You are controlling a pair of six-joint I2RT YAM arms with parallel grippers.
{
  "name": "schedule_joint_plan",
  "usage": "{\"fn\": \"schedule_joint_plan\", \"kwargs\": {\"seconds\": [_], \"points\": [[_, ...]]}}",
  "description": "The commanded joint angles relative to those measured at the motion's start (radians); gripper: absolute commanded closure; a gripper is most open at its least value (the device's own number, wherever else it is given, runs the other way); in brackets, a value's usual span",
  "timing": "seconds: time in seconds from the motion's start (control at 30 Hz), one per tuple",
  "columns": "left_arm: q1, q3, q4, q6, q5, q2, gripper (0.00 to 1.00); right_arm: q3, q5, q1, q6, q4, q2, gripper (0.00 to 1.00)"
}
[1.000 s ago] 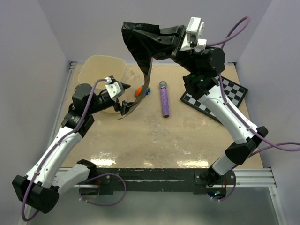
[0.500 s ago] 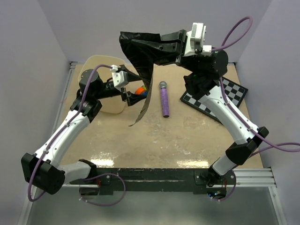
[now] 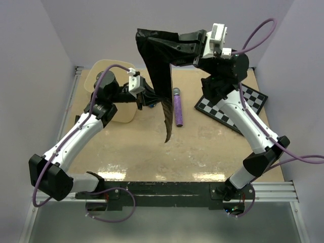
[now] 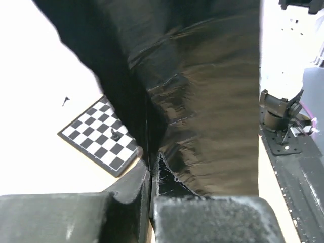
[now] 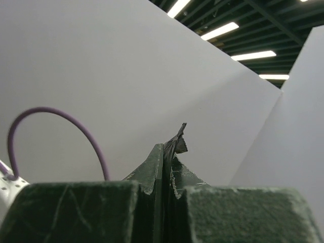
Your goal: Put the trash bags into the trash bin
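Pinches the trash bag (image 3: 161, 66) by its top edge in the right gripper (image 3: 188, 44), jaws pressed fully together on the film, high over the far half of the table (image 3: 202, 152), with the glossy sheet hanging down in a long narrow tail. Clamps the left gripper (image 3: 148, 97) tight on that hanging film partway down, outside and just right of the trash bin (image 3: 101, 71) at the far left, beside a purple cylinder (image 3: 177, 109) and left of a chequered board (image 3: 238, 109).
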Motion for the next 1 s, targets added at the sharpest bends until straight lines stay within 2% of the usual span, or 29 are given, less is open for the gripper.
{"fn": "schedule_joint_plan", "kwargs": {"seconds": [0.0,0.07,0.1,0.13,0.17,0.2,0.23,0.3,0.43,0.57,0.63,0.67,0.7,0.77,0.83,0.87,0.93,0.97], "points": [[-0.001,-0.011,0.024,-0.021,-0.001,-0.046,1.0,-0.055,0.041,-0.077,-0.003,0.03,-0.001,1.0],[0.004,-0.034,-0.009,-0.015,-0.032,-0.062,1.0,-0.161,0.068,-0.135,-0.005,0.03,-0.021,0.98],[0.004,-0.036,-0.063,0.013,-0.056,-0.063,1.0,-0.222,0.087,-0.169,0.003,0.027,-0.03,0.9],[0.004,-0.038,-0.109,0.034,-0.093,-0.063,1.0,-0.281,0.111,-0.198,0.021,0.024,-0.046,0.76],[0.004,-0.036,-0.158,0.036,-0.123,-0.056,1.0,-0.347,0.154,-0.229,0.038,0.003,-0.059,0.52],[0.004,-0.03,-0.227,0.04,-0.156,-0.037,1.0,-0.403,0.202,-0.258,0.031,-0.032,-0.07,0.38],[0.004,-0.015,-0.309,0.039,-0.179,-0.014,1.0,-0.442,0.234,-0.286,0.006,-0.086,-0.084,0.31],[0.004,0.011,-0.408,0.042,-0.2,0.027,1.0,-0.503,0.315,-0.339,-0.003,-0.189,-0.104,0.26],[0.005,0.076,-0.65,0.033,-0.248,0.116,1.0,-0.6,0.469,-0.473,0.087,-0.338,-0.174,0.22],[0.005,0.152,-0.81,-0.044,-0.459,0.207,1.0,-0.637,0.527,-0.543,0.012,-0.469,-0.237,0.17],[0.007,0.147,-0.803,-0.055,-0.576,0.202,1.0,-0.631,0.364,-0.544,-0.121,-0.535,-0.271,0.11],[0.007,0.143,-0.79,-0.052,-0.613,0.199,1.0,-0.633,0.223,-0.537,-0.199,-0.566,-0.296,0.02],[0.009,0.149,-0.792,-0.047,-0.645,0.202,1.0,-0.658,0.107,-0.512,-0.286,-0.574,-0.328,0.02],[0.01,0.188,-0.806,-0.048,-0.667,0.23,1.0,-0.726,-0.006,-0.424,-0.45,-0.597,-0.407,0.02],[0.012,0.209,-0.806,-0.059,-0.658,0.25,1.0,-0.761,0.006,-0.282,-0.789,-0.741,-0.474,0.02],[0.013,0.214,-0.803,-0.059,-0.644,0.257,1.0,-0.775,0.039,-0.204,-0.906,-0.81,-0.49,0.02],[0.013,0.229,-0.806,-0.105,-0.625,0.276,1.0,-0.803,0.073,-0.09,-1.063,-0.881,-0.506,0.02],[0.013,0.232,-0.807,-0.114,-0.624,0.282,1.0,-0.806,0.078,-0.073,-1.1,-0.884,-0.501,0.03]]}}
